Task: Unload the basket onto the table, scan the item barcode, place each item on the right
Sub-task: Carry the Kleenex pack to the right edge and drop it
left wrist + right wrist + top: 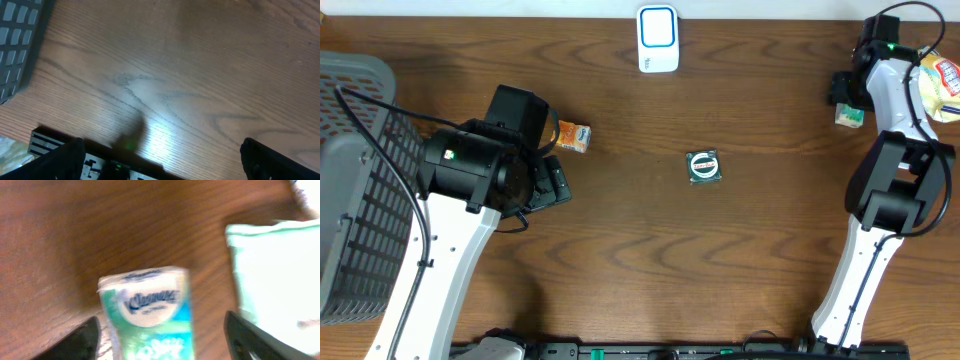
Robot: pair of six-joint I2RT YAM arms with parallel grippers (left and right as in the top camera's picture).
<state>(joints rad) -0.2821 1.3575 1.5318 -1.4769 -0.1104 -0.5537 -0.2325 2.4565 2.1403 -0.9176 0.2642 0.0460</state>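
A small green-and-white Kleenex tissue pack lies on the wooden table between the fingers of my right gripper. The jaws stand open around it, with a clear gap on the right side. From overhead, this gripper and the pack are at the far right. The white scanner stands at the back edge, in the middle. My left gripper is open over bare wood with nothing between its fingers. In the overhead view it is at the left.
An orange packet lies just beyond the left arm, and a square green item lies mid-table. A grey basket fills the left edge. A yellow bag sits at the far right. A pale green-white pack lies beside the tissues.
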